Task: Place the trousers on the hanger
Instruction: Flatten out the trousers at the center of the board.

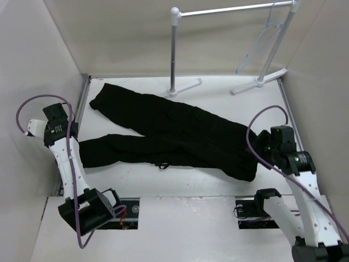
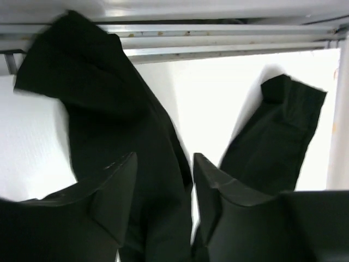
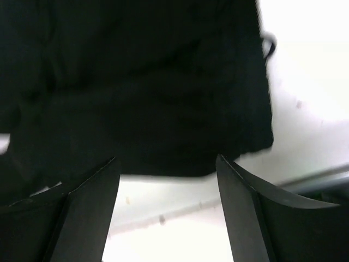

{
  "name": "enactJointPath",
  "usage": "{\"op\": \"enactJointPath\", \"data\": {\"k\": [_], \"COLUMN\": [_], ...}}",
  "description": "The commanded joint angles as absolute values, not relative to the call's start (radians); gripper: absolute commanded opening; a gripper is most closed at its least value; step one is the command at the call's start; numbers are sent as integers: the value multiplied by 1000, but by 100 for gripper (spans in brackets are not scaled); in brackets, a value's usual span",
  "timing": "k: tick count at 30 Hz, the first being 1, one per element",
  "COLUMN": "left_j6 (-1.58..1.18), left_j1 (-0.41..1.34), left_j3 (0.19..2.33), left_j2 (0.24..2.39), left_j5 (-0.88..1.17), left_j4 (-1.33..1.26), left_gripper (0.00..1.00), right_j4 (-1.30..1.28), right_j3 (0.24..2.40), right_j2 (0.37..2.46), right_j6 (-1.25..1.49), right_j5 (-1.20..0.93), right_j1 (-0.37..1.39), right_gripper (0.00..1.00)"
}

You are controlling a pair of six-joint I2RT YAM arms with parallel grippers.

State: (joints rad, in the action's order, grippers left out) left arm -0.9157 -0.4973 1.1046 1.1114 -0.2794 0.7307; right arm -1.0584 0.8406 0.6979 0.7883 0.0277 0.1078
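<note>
The black trousers (image 1: 174,131) lie flat across the table, legs pointing left and waist at the right. The pale hanger (image 1: 260,46) hangs from the rack's bar at the back right, away from both arms. My left gripper (image 1: 68,123) is open near the leg ends at the table's left edge. In the left wrist view (image 2: 164,158) one trouser leg (image 2: 98,98) shows in the gap between the fingers, and I cannot tell if it touches them. My right gripper (image 1: 262,146) is open and empty at the waist end. In the right wrist view (image 3: 166,158) the fabric edge (image 3: 136,82) lies just beyond the fingertips.
A white tube garment rack (image 1: 229,10) stands at the back, its feet (image 1: 185,87) on the table close to the trousers. Beige walls enclose the left, back and right sides. A metal rail (image 2: 218,38) runs along the table edge.
</note>
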Motion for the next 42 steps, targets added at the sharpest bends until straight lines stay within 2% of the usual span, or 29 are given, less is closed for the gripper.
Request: {"op": "enactJointPath", "data": {"k": [1, 4, 5, 9, 12, 20, 21, 24, 25, 29, 33, 35, 37, 39, 40, 42], "left_j6": [-867, -836, -831, -841, -851, -879, -884, -888, -887, -884, -882, -877, -867, -841, -824, -799], "left_j1": [-415, -265, -207, 2, 126, 242, 245, 246, 249, 266, 295, 298, 288, 269, 254, 225], "left_j3": [1179, 1207, 1206, 1158, 1129, 1000, 980, 936, 927, 896, 881, 877, 893, 917, 931, 968], "left_j2": [1126, 1149, 1150, 1161, 1186, 1192, 1186, 1164, 1158, 1152, 1155, 1160, 1173, 1192, 1203, 1235], "left_j5": [-331, -350, -357, -356, -344, -261, -252, -226, -221, -218, -229, -245, -262, -279, -281, -269], "left_j4": [710, 704, 698, 637, 604, 503, 493, 471, 465, 469, 479, 483, 494, 497, 494, 485], "left_gripper": [48, 49, 49, 49, 50, 50, 50, 49, 48, 48, 48, 48, 49, 50, 50, 52], "right_j4": [-820, -665, -644, -552, -486, -434, -423, -397, -391, -367, -347, -313, -278, -265, -262, -262], "right_j3": [810, 799, 817, 859, 897, 956, 956, 980, 995, 1103, 1288, 1377, 1443, 1500, 1517, 1519], "right_j2": [802, 928, 971, 1170, 1322, 1606, 1627, 1667, 1669, 1680, 1802, 1876, 1930, 1968, 1971, 1922], "right_j6": [781, 770, 775, 790, 818, 874, 880, 888, 888, 858, 850, 857, 864, 873, 874, 861], "right_j5": [129, 153, 152, 210, 199, 238, 235, 230, 230, 244, 232, 219, 216, 218, 213, 171], "right_j1": [36, -76, -105, -179, -182, -145, -142, -140, -140, -143, -174, -186, -193, -205, -211, -216], "right_gripper": [72, 54, 50, 55, 55, 53, 48, 15, 7, 1, 1, 7, 21, 46, 53, 59]}}
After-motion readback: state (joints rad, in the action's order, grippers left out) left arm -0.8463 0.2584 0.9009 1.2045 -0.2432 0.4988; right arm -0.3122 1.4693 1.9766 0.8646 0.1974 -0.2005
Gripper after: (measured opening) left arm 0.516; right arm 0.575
